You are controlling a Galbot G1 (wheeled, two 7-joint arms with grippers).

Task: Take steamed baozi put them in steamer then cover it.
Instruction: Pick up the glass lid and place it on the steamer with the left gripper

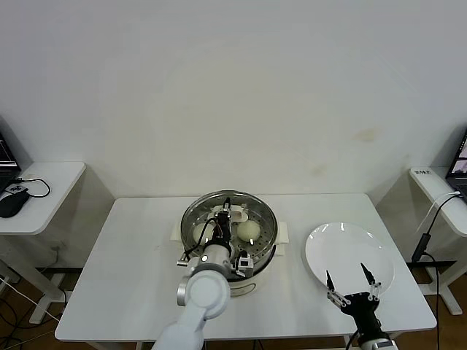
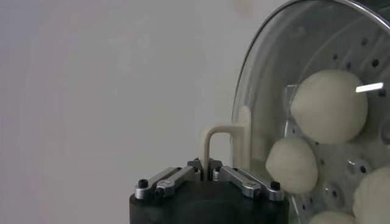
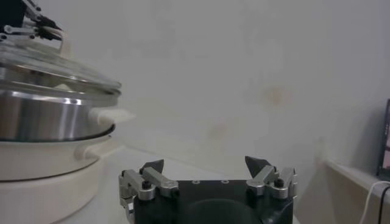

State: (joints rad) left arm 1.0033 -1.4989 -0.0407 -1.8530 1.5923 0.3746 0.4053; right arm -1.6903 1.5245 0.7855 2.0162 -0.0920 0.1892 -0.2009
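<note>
The steel steamer (image 1: 267, 220) stands on its white pot base (image 3: 42, 164) at the middle of the table. Through the glass I see four cream-white baozi (image 2: 329, 105) (image 2: 292, 164) (image 2: 373, 193) on its perforated floor. The clear glass cover (image 3: 55, 67) lies over the steamer, slightly tilted. My left gripper (image 2: 207, 165) is shut on the cover's cream-white handle (image 2: 222, 137), above the steamer's middle (image 1: 228, 211). Over the near edge of the white plate (image 1: 343, 244), my right gripper (image 1: 350, 278) stands open with nothing between its fingers.
The white table (image 1: 131, 277) carries only the pot and the plate. A side table with a black mouse (image 1: 11, 205) stands at the far left. Another side table with a hanging cable (image 1: 430, 226) stands at the far right.
</note>
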